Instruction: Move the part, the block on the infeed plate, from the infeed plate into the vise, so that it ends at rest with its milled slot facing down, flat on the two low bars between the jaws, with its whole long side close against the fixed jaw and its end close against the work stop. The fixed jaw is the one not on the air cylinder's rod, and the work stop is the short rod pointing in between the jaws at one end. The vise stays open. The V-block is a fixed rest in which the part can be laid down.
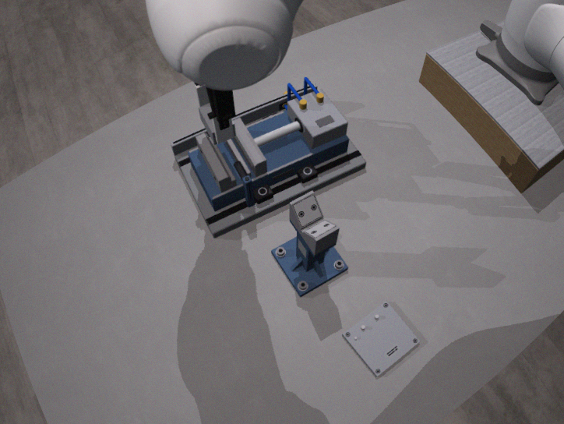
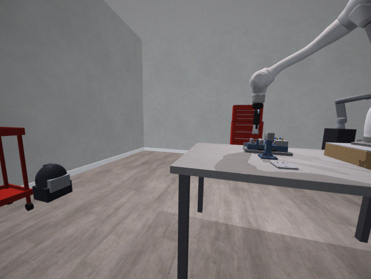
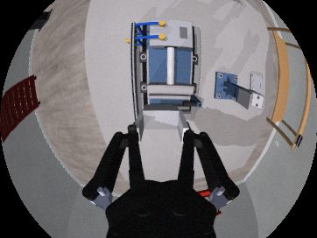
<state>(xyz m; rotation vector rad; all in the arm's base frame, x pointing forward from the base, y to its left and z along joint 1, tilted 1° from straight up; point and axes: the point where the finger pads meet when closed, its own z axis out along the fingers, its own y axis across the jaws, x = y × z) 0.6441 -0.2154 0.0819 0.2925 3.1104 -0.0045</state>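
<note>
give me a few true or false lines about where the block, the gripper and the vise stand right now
1. The infeed plate has the block lying on it. False: only its small pins show; the block is between the gripper's fingers.
2. The gripper is shut on the block above the vise. True.
3. The block already rests on the low bars between the jaws. False: in the exterior view the gripper hangs above the vise with a gap below it.
4. The V-block holds nothing. True.
5. The V-block stands between the vise and the infeed plate. True.
6. The vise jaws are pressed together. False: an open gap shows between them.
</note>
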